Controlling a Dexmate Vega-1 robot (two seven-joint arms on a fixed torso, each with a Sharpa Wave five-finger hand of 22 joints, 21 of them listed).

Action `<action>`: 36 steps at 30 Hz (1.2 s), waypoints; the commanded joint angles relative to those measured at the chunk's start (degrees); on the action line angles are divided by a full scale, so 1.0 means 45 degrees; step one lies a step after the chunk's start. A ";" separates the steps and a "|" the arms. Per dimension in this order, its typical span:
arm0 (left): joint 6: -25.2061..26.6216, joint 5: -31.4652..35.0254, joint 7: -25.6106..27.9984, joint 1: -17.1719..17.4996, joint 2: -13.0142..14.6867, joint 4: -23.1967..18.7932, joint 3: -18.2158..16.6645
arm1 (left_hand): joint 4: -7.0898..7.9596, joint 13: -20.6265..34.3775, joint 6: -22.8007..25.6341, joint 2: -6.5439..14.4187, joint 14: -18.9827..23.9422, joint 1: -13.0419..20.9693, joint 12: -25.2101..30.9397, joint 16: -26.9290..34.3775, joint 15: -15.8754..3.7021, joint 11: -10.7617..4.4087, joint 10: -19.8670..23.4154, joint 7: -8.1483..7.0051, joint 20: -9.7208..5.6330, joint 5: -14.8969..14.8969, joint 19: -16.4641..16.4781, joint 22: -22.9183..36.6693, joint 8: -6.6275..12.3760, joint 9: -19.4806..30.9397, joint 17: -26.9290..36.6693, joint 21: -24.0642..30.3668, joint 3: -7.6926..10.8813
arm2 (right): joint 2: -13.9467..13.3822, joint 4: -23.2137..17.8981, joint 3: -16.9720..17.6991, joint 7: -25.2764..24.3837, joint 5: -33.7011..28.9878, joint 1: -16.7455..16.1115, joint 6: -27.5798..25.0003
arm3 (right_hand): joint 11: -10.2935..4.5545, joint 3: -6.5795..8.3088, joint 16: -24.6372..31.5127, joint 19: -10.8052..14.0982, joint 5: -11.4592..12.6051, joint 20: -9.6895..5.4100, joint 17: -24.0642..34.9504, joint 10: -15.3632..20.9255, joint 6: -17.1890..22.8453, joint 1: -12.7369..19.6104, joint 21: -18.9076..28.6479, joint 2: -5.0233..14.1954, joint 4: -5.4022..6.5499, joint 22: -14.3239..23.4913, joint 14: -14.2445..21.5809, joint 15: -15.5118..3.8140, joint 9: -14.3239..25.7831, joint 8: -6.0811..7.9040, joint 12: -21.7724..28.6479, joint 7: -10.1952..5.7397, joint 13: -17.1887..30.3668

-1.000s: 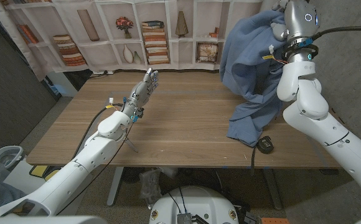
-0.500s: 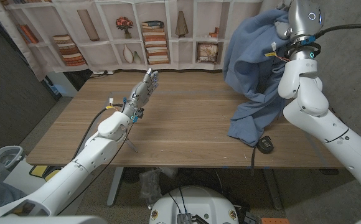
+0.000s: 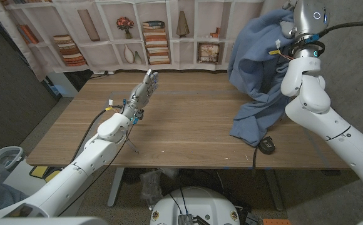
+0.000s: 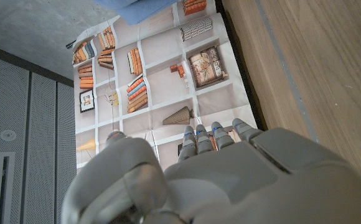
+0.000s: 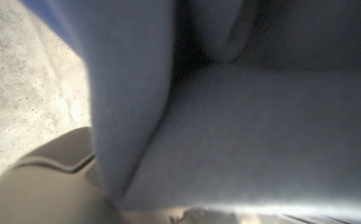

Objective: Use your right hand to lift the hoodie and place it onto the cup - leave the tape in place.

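Tape (image 3: 266, 145) sits at five o'clock, touching the hoodie (image 3: 256, 69) hem. Left hand (image 3: 145, 87) waits mid-table, fingers straight, holding nothing. At two o'clock the right hand (image 3: 286, 28) grips the hoodie high; lift until the hem clears. No cup visible.

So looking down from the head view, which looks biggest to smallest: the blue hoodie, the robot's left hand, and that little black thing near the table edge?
1. Hoodie, by far the largest.
2. Left hand.
3. Small black object, smallest as it appears.
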 commanded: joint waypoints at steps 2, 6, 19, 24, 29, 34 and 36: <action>0.0016 0.0066 0.0256 0.0353 0.0124 -0.0387 -0.0101 | -0.0036 0.0030 0.0118 0.0059 -0.0039 0.0048 -0.0006 0.0054 0.0006 -0.0042 0.0016 0.0072 0.0032 -0.0021 0.0007 0.0045 0.0006 0.0036 0.0020 0.0062 -0.0095 | -0.0255 0.0098 0.0091 0.0031 0.0370 0.0148 -0.0576 | -0.0029 -0.0069 0.0113 0.0117 0.0075 -0.1527 0.0036 0.0040 0.0083 0.1799 0.0082 0.1684 -0.0003 -0.0008 0.0049 -0.0011 0.0057 -0.0008 -0.0027 0.0001 0.0034; 0.0006 0.0060 0.0293 0.0412 0.0121 -0.0439 -0.0112 | -0.0038 0.0030 0.0117 0.0064 -0.0037 0.0058 -0.0007 0.0054 0.0002 -0.0049 0.0013 0.0047 0.0032 -0.0021 0.0005 0.0045 0.0004 0.0036 0.0020 0.0061 -0.0103 | -0.0310 0.0064 0.0056 0.0005 0.0414 0.0158 -0.0822 | -0.0026 -0.0071 0.0130 0.0136 0.0078 -0.1529 0.0034 0.0036 0.0091 0.1808 0.0078 0.1690 -0.0004 -0.0013 0.0054 -0.0011 0.0056 -0.0021 -0.0033 0.0025 0.0031; 0.0088 0.0102 0.0321 0.0441 0.0121 -0.0513 -0.0041 | -0.0044 0.0030 0.0119 0.0077 -0.0023 0.0089 -0.0005 0.0058 -0.0007 -0.0031 0.0020 0.0056 0.0046 -0.0020 -0.0001 0.0046 -0.0002 0.0036 0.0019 0.0057 -0.0128 | -0.0630 0.0057 0.0224 0.0013 0.0799 0.0111 -0.1467 | -0.0030 -0.0091 0.0173 0.0165 0.0081 -0.1527 0.0022 0.0029 0.0095 0.1814 0.0067 0.1689 -0.0001 -0.0023 0.0073 -0.0010 0.0083 -0.0048 -0.0039 -0.0007 0.0028; 0.0159 0.0113 0.0406 0.0510 0.0159 -0.0606 -0.0054 | -0.0046 0.0030 0.0123 0.0083 -0.0029 0.0102 -0.0007 0.0055 0.0002 -0.0032 0.0014 0.0070 0.0043 -0.0019 0.0000 0.0046 -0.0003 0.0036 0.0019 0.0058 -0.0137 | -0.0672 0.0250 0.0200 -0.0001 0.0981 0.0241 -0.1754 | -0.0016 -0.0090 0.0167 0.0163 0.0082 -0.1529 0.0019 0.0039 0.0096 0.1820 0.0059 0.1700 0.0000 -0.0026 0.0045 -0.0011 0.0097 -0.0051 -0.0036 -0.0012 0.0021; 0.0164 0.0122 0.0460 0.0572 0.0189 -0.0677 -0.0082 | -0.0048 0.0030 0.0131 0.0089 -0.0035 0.0115 -0.0009 0.0053 -0.0001 0.0002 0.0010 0.0065 0.0042 -0.0018 -0.0001 0.0046 -0.0002 0.0036 0.0019 0.0057 -0.0147 | -0.0769 0.0442 0.0178 -0.0030 0.1231 0.0335 -0.1895 | -0.0014 -0.0098 0.0152 0.0164 0.0081 -0.1526 -0.0014 0.0034 0.0196 0.1819 0.0057 0.1705 0.0005 -0.0025 0.0016 -0.0011 0.0107 -0.0028 -0.0028 -0.0114 0.0032; 0.0192 0.0109 0.0503 0.0646 0.0238 -0.0750 -0.0123 | -0.0049 0.0030 0.0139 0.0094 -0.0041 0.0124 -0.0008 0.0050 0.0004 -0.0004 0.0013 0.0072 0.0051 -0.0018 -0.0003 0.0046 -0.0001 0.0036 0.0019 0.0056 -0.0156 | -0.0822 0.0624 0.0093 -0.0031 0.1488 0.0477 -0.2100 | -0.0020 -0.0107 0.0175 0.0162 0.0080 -0.1528 -0.0020 0.0017 0.0232 0.1820 0.0051 0.1705 0.0007 -0.0026 0.0040 -0.0010 0.0116 -0.0030 -0.0033 -0.0152 0.0032; 0.0185 0.0113 0.0520 0.0671 0.0246 -0.0770 -0.0135 | -0.0050 0.0030 0.0132 0.0097 -0.0045 0.0129 -0.0005 0.0048 -0.0002 -0.0004 0.0021 0.0074 0.0046 -0.0018 -0.0002 0.0047 -0.0005 0.0036 0.0019 0.0056 -0.0160 | -0.0791 0.0734 0.0012 -0.0107 0.1536 0.0571 -0.2212 | -0.0016 -0.0111 0.0178 0.0170 0.0079 -0.1528 -0.0025 0.0038 0.0239 0.1823 0.0049 0.1697 0.0003 -0.0027 0.0036 -0.0011 0.0112 -0.0038 -0.0013 -0.0161 0.0051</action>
